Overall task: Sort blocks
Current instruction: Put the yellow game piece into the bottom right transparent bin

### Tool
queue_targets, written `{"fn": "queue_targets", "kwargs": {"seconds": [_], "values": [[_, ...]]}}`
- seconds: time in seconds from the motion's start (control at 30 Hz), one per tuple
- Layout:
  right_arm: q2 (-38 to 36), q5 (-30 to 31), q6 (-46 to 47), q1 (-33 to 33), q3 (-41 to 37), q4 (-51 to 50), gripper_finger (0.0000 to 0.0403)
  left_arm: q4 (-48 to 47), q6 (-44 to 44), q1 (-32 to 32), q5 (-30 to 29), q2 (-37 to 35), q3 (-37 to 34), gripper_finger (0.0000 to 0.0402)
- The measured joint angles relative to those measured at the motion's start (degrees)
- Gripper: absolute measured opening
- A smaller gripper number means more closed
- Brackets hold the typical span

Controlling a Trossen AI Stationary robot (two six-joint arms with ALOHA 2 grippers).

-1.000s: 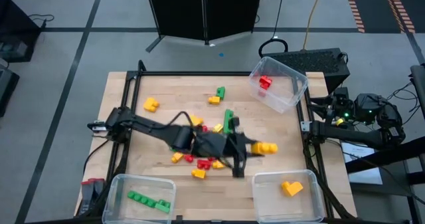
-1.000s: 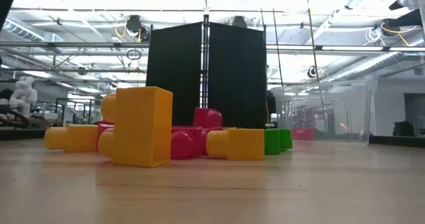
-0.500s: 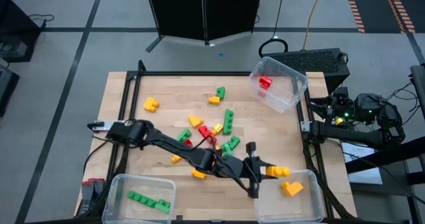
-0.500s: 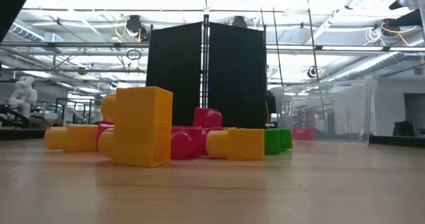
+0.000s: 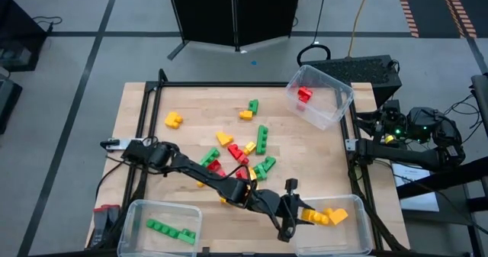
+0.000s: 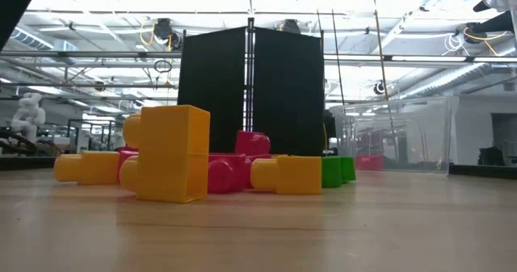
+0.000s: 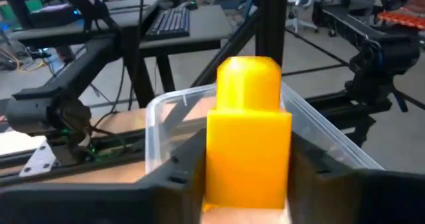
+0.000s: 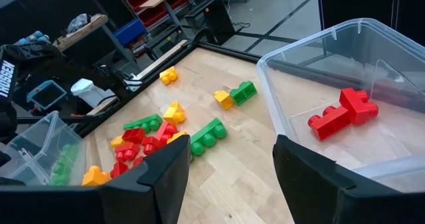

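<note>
Landmark: the clear bin [image 5: 358, 219] at the table's near right corner; places below are given against it.
Left gripper [image 5: 299, 216]: reaches across the table to the bin's near-left rim, so the load hangs over the bin's inside instead of the wood.
Grip: in the left wrist view the fingers [image 7: 174, 173] flank a yellow block [image 7: 249, 134] on both sides; whether they clamp it or have begun to let go, I cannot tell.
Yellow block: just inside the bin's rim, beside the yellow piece [image 5: 334, 215] already lying in the bin; matching colour is likely why it comes here.
Step in hand: judged to be the drop into this bin.
Other bins: a green block [image 5: 171, 230] sits in the bin far left of the landmark, a red block [image 5: 305, 94] in the tilted bin well beyond it.
Unsorted pile [image 5: 236, 154]: mixed red, green and yellow blocks, up and left of the landmark.
Right gripper [image 8: 229, 177]: parked beside the red block's bin, fingers spread, empty.
</note>
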Motion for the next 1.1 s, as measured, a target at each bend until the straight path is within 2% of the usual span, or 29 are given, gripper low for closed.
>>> {"fn": "queue_targets", "kwargs": {"seconds": [0.1,0.2,0.3,0.37,0.43,0.53,0.6,0.67,0.77,0.87,0.93,1.1], "values": [[0.0,-0.01,-0.01,-0.01,0.0,-0.01,0.0208,0.27,-0.6,-0.04,0.04,0.0,0.0,0.0211],[0.0,-0.01,-0.01,0.0,0.0,0.0,0.0208,-0.02,-3.56,0.01,0.19,0.0,0.0,0.0255],[0.0,0.01,0.4,0.01,0.0,-0.01,0.0208,-0.16,-4.42,0.04,-0.34,-0.43,0.12,0.0277],[0.0,-0.03,0.51,0.01,0.0,-0.01,0.0208,-3.52,-3.77,0.03,-3.57,-1.87,1.52,0.0279],[0.0,-0.29,0.66,0.0,0.0,-0.01,0.0208,-10.94,-2.37,0.03,-8.74,-4.85,4.32,0.0277],[0.0,-0.36,0.99,0.0,0.0,-0.01,0.0208,-27.85,-1.76,0.58,-21.33,-9.97,9.76,0.027],[0.0,-0.36,0.99,0.0,0.0,-0.01,0.0208,-40.57,-6.47,1.81,-29.83,-12.34,12.34,0.0266],[0.0,-0.33,0.97,0.0,0.0,-0.01,0.0208,-55.28,-15.21,4.09,-34.38,-14.42,13.15,0.0263],[0.02,-0.19,0.61,0.0,0.0,-0.02,0.0208,-74.19,-28.18,8.51,-34.59,-17.93,13.05,0.0262],[0.02,0.45,-0.4,0.0,0.0,-0.03,0.0208,-83.74,-28.11,12.93,-35.01,-20.39,11.95,0.0262],[0.02,1.06,-0.93,-0.01,0.0,-0.03,0.0208,-83.93,-22.38,16.37,-31.4,-20.4,10.76,0.0262],[0.02,1.59,-2.38,0.01,0.02,-0.01,0.0208,-75.71,-9.69,26.81,-15.81,-19.72,7.93,0.0262]]}}
